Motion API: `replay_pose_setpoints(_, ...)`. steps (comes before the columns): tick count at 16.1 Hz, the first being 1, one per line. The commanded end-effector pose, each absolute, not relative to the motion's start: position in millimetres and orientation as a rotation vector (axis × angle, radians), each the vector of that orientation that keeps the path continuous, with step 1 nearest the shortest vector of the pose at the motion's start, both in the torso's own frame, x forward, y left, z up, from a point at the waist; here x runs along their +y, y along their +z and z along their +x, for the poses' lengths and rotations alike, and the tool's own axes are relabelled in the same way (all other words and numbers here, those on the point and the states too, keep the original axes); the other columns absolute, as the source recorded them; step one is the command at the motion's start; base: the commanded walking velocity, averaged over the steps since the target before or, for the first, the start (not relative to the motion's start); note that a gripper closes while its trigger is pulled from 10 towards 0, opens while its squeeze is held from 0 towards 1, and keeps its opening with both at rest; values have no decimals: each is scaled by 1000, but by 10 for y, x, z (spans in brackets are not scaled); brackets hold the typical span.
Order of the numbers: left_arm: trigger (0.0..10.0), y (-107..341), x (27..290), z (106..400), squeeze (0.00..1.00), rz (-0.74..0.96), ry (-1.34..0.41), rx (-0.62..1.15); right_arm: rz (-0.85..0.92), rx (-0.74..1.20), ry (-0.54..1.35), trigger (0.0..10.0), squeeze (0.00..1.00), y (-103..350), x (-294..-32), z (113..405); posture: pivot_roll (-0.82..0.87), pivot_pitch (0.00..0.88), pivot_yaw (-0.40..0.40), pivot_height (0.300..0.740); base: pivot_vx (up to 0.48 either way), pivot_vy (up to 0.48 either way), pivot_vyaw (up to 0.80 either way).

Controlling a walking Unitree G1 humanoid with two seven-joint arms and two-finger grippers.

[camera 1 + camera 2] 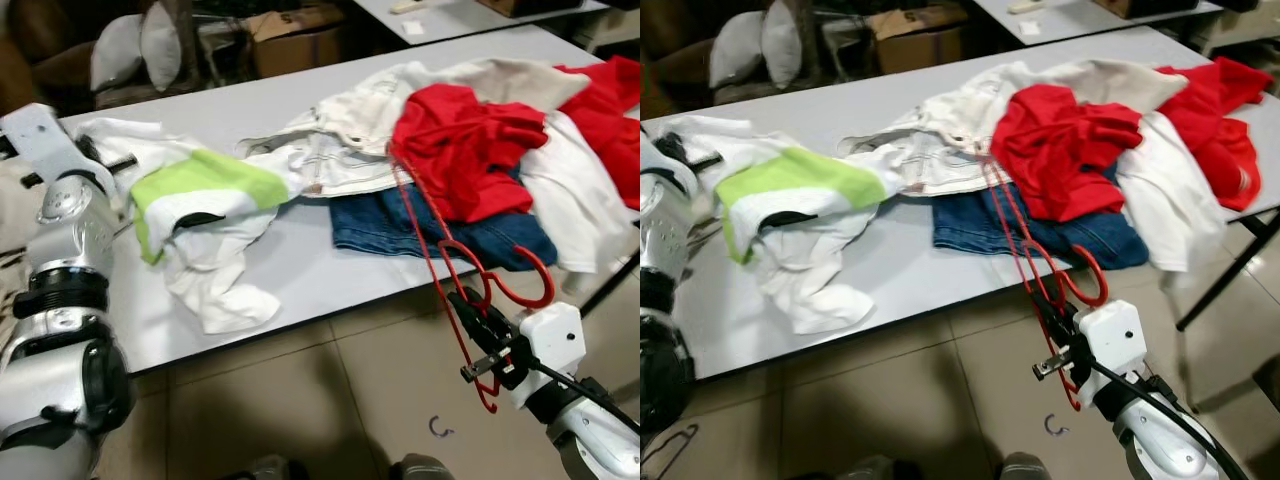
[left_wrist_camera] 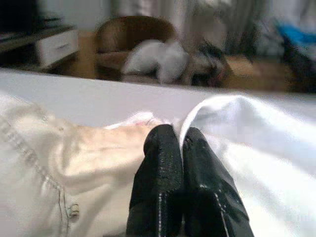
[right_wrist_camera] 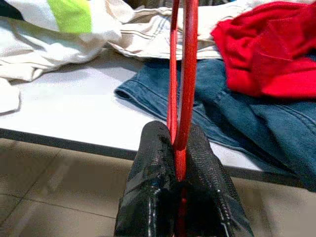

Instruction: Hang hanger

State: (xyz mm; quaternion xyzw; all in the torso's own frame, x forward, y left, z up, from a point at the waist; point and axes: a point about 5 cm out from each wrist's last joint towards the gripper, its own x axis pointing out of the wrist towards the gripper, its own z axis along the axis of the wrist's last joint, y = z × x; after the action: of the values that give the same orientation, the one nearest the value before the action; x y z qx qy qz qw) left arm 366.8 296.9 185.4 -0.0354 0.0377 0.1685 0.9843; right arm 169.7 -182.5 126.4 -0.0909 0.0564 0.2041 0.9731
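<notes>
Right hand (image 1: 478,318) sits just off the front edge of the worktop (image 1: 300,260), above the tiled floor (image 1: 300,400). Fingers are pinched on the red wire hangers (image 1: 440,250) (two look bundled together, hard to count for sure). In the right wrist view the red wire (image 3: 183,89) runs straight up out from between the two black fingers (image 3: 148,187), which are pressed onto it from both sides.

Hanger position: the hook end (image 1: 535,275) curls out past the worktop edge beside the hand, and the long wires run up across the blue jeans (image 1: 400,225) towards the red garment (image 1: 460,150). The far end is in view over the clothes pile, by the red garment.

Left hand (image 2: 180,182): fingers pressed together with the edge of the white fabric between them, tips resting on pale cloth, cream denim (image 2: 44,168) on one side and white fabric (image 2: 256,148) on the other. The left arm (image 1: 60,300) is at the left end of the worktop.

Other things on the worktop: white and lime-green shirt (image 1: 205,195), cream jacket (image 1: 340,140), white garment (image 1: 570,190), second red piece (image 1: 610,110) at the far right. Small metal hook (image 1: 440,428) lies on the floor. Behind the worktop: a cardboard box (image 1: 295,40) and grey cushions (image 1: 135,45).
</notes>
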Motion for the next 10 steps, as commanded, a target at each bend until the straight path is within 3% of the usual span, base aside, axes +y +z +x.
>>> replay_pose_setpoints(1, 10000, 1808, 2928, 3681, 0, -21, 277, 122, -185, 92, 420, 10000, 0, 1296, -1794, 1702, -177, 0, 128, 740, 0, 0, 0)
replay_pose_setpoints(2, 10000, 1686, 2981, 3659, 576, 38, 269, 221, -186, 96, 428, 10000, 0, 1288, -1785, 1707, -173, 0, 127, 740, 0, 0, 0)
replay_pose_setpoints(3, 10000, 1660, 3040, 3641, 1000, 28, 310, 243, -187, 97, 430, 10000, 0, 1285, -1784, 1710, -173, 0, 127, 740, 0, 0, 0)
replay_pose_setpoints(4, 10000, 1615, 3073, 3622, 1000, 26, 303, 290, -187, 97, 431, 10000, 0, 1282, -1782, 1717, -170, 0, 129, 740, 0, 0, 0)
replay_pose_setpoints(6, 10000, 1684, 3164, 3595, 1000, 310, 169, 352, -185, 96, 426, 10000, 0, 1278, -1779, 1732, -165, 0, 133, 740, 0, 0, 0)
replay_pose_setpoints(9, 10000, 1952, 3345, 3605, 1000, 305, 239, 287, -181, 99, 425, 10000, 0, 1267, -1772, 1732, -161, 0, 134, 740, 0, 0, 0)
replay_pose_setpoints(10, 10000, 2053, 3433, 3596, 925, 313, 269, 266, -180, 100, 426, 10000, 0, 1259, -1772, 1733, -160, 0, 136, 740, 0, 0, 0)
